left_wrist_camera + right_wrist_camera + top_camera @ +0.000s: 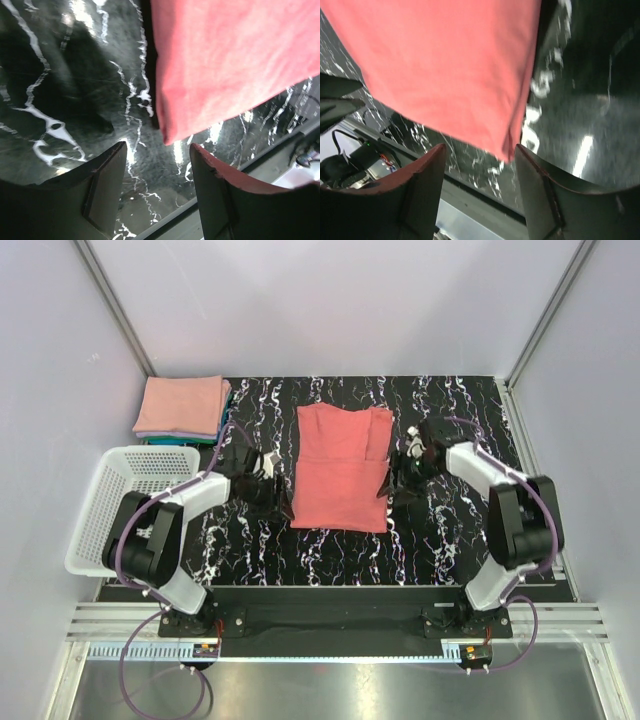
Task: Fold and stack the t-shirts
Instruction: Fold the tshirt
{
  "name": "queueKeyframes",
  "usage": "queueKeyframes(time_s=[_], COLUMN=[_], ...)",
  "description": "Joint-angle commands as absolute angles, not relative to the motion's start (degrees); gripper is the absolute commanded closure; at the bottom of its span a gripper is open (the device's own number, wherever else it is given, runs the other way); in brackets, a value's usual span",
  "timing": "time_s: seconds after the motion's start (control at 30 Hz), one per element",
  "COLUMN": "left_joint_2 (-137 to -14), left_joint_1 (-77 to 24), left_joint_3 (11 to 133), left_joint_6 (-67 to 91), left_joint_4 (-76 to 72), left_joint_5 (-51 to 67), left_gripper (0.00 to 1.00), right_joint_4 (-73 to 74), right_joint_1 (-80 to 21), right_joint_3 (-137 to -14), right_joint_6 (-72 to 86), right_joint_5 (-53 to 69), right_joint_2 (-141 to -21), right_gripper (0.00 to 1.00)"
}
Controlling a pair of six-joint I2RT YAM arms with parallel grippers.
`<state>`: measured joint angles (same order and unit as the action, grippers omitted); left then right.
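Note:
A coral-red t-shirt (340, 468) lies flat on the black marbled table (450, 550), its sides folded in to a long rectangle. My left gripper (277, 502) is open and empty at the shirt's near left corner (172, 134). My right gripper (395, 492) is open and empty at the shirt's near right corner (509, 150). Both sets of jaws stand apart with the corner just ahead of them. A stack of folded shirts, salmon pink (182, 404) on top and teal (180, 439) below, sits at the far left corner.
A white plastic mesh basket (115, 502) stands on the table at its left edge beside the left arm. Grey walls close in the back and both sides. A metal rail (330, 620) runs along the near edge.

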<state>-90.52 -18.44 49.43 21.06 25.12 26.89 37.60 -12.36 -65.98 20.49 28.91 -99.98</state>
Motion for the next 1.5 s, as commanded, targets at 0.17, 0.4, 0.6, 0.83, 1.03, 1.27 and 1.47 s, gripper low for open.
queueKeyframes(time_s=[0.17, 0.4, 0.6, 0.83, 1.03, 1.27, 1.47], left_joint_2=[-89.82, -92.98, -94.39, -95.36, -95.71, -89.92, -92.98], left_joint_1=[-18.28, -18.28, -18.28, -17.93, -17.14, -16.52, -16.44], left_joint_3=[44.74, 43.42, 42.89, 42.8, 43.42, 44.38, 44.56], left_joint_6=[21.71, 20.74, 20.39, 20.74, 19.69, 19.25, 20.48], left_joint_4=[18.02, 15.47, 14.94, 15.64, 18.37, 22.5, 20.4], left_joint_5=[32.43, 33.31, 32.43, 29.88, 28.21, 26.63, 29.44], left_gripper=[0.42, 0.42, 0.42, 0.62, 0.79, 0.5, 0.48], right_joint_4=[36.92, 28.31, 23.12, 23.55, 24.96, 26.72, 27.16], right_joint_1=[-13.97, -14.77, -14.94, -14.94, -15.03, -15.03, -15.03], right_joint_3=[-54.24, -50.36, -48.34, -45.54, -43.07, -43.51, -42.1], right_joint_6=[23.2, 26.89, 29.44, 29.36, 27.16, 27.42, 29.35], right_joint_5=[27.33, 27.77, 26.72, 24.7, 24.61, 26.28, 26.28], right_joint_2=[-91.67, -93.6, -97.03, -96.16, -94.66, -92.9, -91.06], right_gripper=[0.3, 0.31, 0.45, 0.81, 0.81, 0.56, 0.52])
